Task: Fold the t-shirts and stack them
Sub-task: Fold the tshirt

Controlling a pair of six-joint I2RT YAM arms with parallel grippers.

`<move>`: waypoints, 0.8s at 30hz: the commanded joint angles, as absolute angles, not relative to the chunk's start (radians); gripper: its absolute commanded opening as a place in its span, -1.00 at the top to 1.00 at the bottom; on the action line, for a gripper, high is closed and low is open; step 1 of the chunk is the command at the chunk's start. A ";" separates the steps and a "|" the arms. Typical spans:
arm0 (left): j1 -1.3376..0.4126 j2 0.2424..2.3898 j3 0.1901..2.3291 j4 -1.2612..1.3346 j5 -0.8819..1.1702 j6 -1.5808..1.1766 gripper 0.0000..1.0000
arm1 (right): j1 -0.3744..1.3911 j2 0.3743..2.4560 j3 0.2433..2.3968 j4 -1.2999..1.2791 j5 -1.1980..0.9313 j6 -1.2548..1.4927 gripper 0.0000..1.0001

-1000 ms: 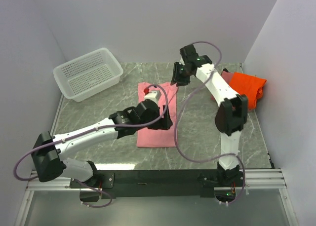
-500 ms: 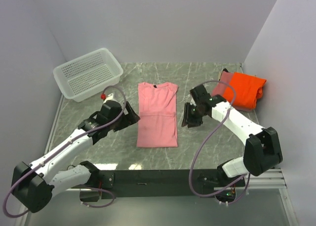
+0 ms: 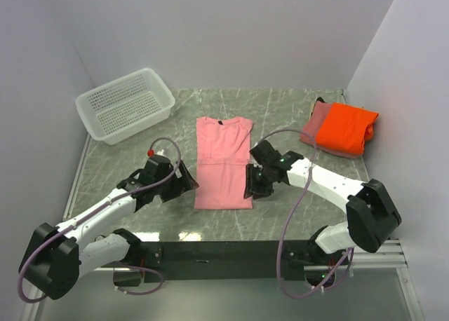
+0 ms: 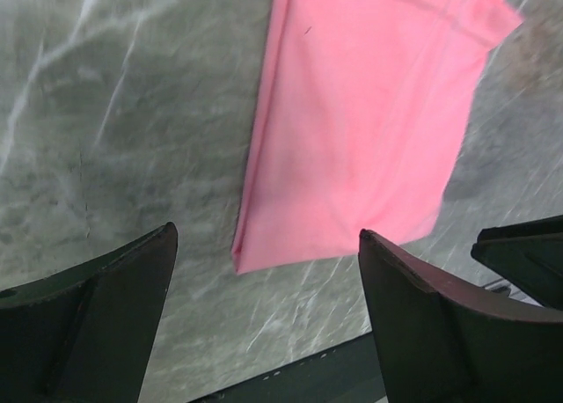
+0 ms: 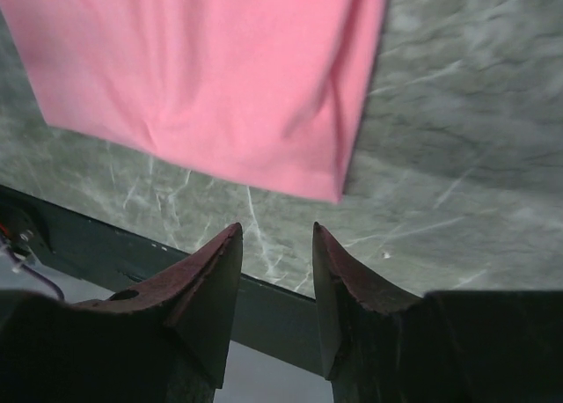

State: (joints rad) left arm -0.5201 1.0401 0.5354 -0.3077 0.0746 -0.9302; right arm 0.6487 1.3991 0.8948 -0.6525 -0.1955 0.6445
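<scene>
1. The white basket [image 3: 126,105] sits far beyond and to the left of the left pincer [image 3: 184,181], well apart from it, and does not shift over the last second.
2. A second ago the left pincer is over the middle of the light pink t-shirt [image 3: 223,163]. Now it is pulled back off the cloth and sits low, just left of the near hem corner. Its fingers are spread wide with nothing between them, and in its wrist view that corner lies just ahead of the gap.
3. The light pink t-shirt lies flat on the table [image 3: 280,118] between the two pincers as a narrow strip, collar at the far end and hem toward them. It keeps its place while the arms move.
4. The right pincer [image 3: 254,183] is up at the right shoulder a second ago. It now swings in to the near right hem corner, which lies just ahead of its tips. Its fingers stand only slightly parted, and they are empty.
5. Far to the right of the right pincer, well apart, the orange t-shirt [image 3: 346,127] rests folded on the dusty rose t-shirt [image 3: 313,128], unchanged.
6. With a pincer now at each hem corner, the lengthwise fold looks done. The likely next step is to pinch both corners and carry the hem up toward the collar.
</scene>
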 commanded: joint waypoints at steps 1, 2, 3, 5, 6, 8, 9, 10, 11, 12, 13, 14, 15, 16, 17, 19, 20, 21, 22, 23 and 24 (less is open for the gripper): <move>-0.515 1.028 0.505 -0.235 0.133 -0.954 -0.78 | 0.693 1.428 0.882 -0.606 -0.147 0.704 0.10; -0.515 1.025 0.503 -0.239 0.130 -0.951 -0.78 | 0.698 1.443 0.879 -0.604 -0.143 0.715 0.09; -0.515 1.022 0.502 -0.244 0.127 -0.948 -0.78 | 0.701 1.451 0.879 -0.600 -0.138 0.718 0.09; -0.515 1.012 0.500 -0.261 0.127 -0.937 -0.78 | 0.703 1.465 0.882 -0.604 -0.124 0.726 0.08; -0.515 1.011 0.496 -0.264 0.129 -0.934 -0.78 | 0.703 1.465 0.882 -0.609 -0.117 0.729 0.08; -0.515 1.000 0.479 -0.265 0.129 -0.934 -0.77 | 0.703 1.468 0.871 -0.606 -0.101 0.735 0.07; -0.515 0.991 0.471 -0.267 0.129 -0.936 -0.77 | 0.704 1.468 0.867 -0.600 -0.101 0.736 0.07; -0.515 0.986 0.465 -0.267 0.129 -0.940 -0.77 | 0.703 1.471 0.861 -0.597 -0.101 0.739 0.07; -0.515 0.980 0.450 -0.265 0.129 -0.948 -0.77 | 0.704 1.479 0.848 -0.592 -0.101 0.745 0.07; -0.515 0.968 0.445 -0.264 0.130 -0.951 -0.77 | 0.703 1.482 0.841 -0.578 -0.098 0.749 0.06; -0.515 0.963 0.437 -0.262 0.132 -0.959 -0.77 | 0.703 1.486 0.833 -0.571 -0.100 0.752 0.06; -0.515 0.959 0.428 -0.261 0.132 -0.960 -0.77 | 0.703 1.496 0.819 -0.562 -0.101 0.756 0.06; -0.515 0.956 0.425 -0.264 0.130 -0.965 -0.77 | 0.704 1.500 0.816 -0.546 -0.103 0.756 0.06; -0.515 0.948 0.423 -0.267 0.130 -0.965 -0.77 | 0.704 1.508 0.813 -0.542 -0.106 0.756 0.06; -0.515 0.945 0.422 -0.270 0.129 -0.963 -0.76 | 0.703 1.520 0.815 -0.538 -0.107 0.756 0.06; -0.515 0.937 0.420 -0.276 0.127 -0.962 -0.77 | 0.706 1.531 0.810 -0.523 -0.117 0.758 0.07; -0.515 0.937 0.417 -0.278 0.127 -0.960 -0.77 | 0.704 1.537 0.801 -0.517 -0.117 0.759 0.07; -0.515 0.937 0.416 -0.278 0.127 -0.959 -0.76 | 0.704 1.543 0.798 -0.506 -0.114 0.761 0.07; -0.515 0.937 0.413 -0.281 0.127 -0.956 -0.76 | 0.704 1.551 0.795 -0.506 -0.112 0.762 0.07; -0.517 0.939 0.408 -0.279 0.127 -0.954 -0.76 | 0.704 1.568 0.789 -0.508 -0.110 0.765 0.07; -0.515 0.940 0.407 -0.281 0.127 -0.953 -0.75 | 0.704 1.574 0.782 -0.506 -0.115 0.768 0.08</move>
